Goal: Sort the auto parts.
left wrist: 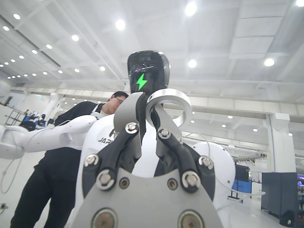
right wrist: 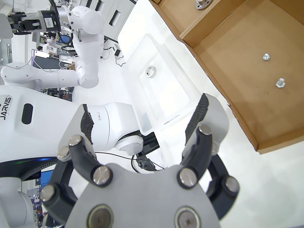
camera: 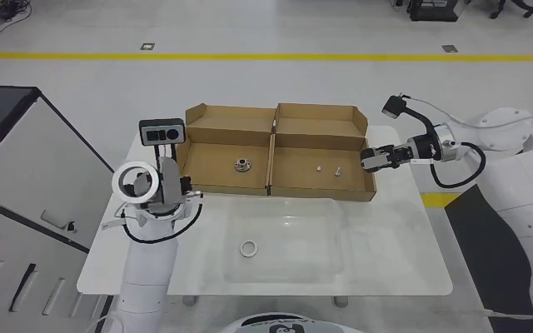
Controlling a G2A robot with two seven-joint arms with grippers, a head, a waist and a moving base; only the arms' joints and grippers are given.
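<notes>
the left gripper (left wrist: 147, 103), turned up toward a white ceiling of round lamps at the table's left edge, clamps the rim of a broad polished metal ring (left wrist: 166, 94) between ribbed black pads (left wrist: 142, 115). the right gripper (right wrist: 144, 110) hangs wide open and bare just past the right wall of a brown cardboard box (camera: 308, 179) holding two small hex-headed bolts (right wrist: 266, 57). the neighbouring box (camera: 218, 179) holds a flanged steel hub (right wrist: 198, 2), and a smaller ring (right wrist: 153, 73) lies in a clear plastic tray (camera: 316, 250) on the glossy white table (camera: 400, 250), above a pale floor crossed by a yellow line (camera: 266, 57).
</notes>
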